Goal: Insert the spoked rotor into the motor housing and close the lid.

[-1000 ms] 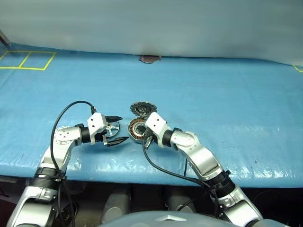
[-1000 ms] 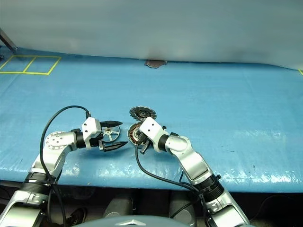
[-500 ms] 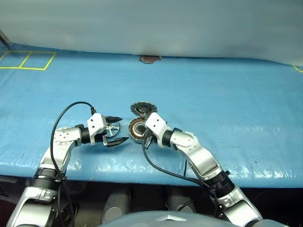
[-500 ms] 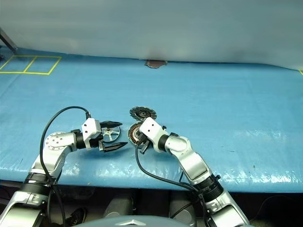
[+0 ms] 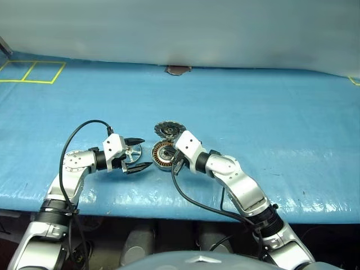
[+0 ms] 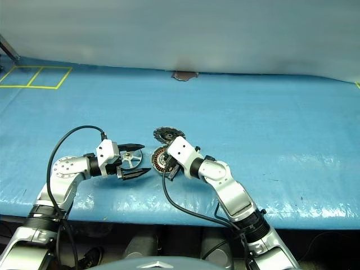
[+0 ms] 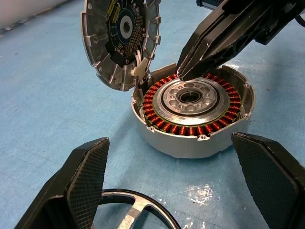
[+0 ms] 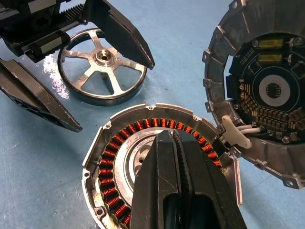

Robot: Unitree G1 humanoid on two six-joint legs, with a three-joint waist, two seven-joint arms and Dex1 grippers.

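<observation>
The spoked rotor (image 5: 133, 153) lies flat on the blue table, a shiny wheel with a hub, also in the right wrist view (image 8: 102, 64). My left gripper (image 5: 146, 153) is open, one finger on each side of the rotor, pointing at the motor housing (image 7: 193, 107). The housing (image 5: 162, 153) sits just right of the rotor, its copper winding ring exposed. The lid (image 5: 167, 129) stands tilted open at the housing's far edge, ribbed dark face showing (image 7: 119, 38). My right gripper (image 8: 171, 136) is shut and empty, its tip just above the housing's winding.
A blue tarp covers the table, whose front edge (image 5: 169, 203) runs close below both arms. Yellow tape squares (image 5: 34, 72) mark the far left. A brown patch (image 5: 178, 70) sits at the far edge. A black cable (image 5: 79, 132) loops over my left arm.
</observation>
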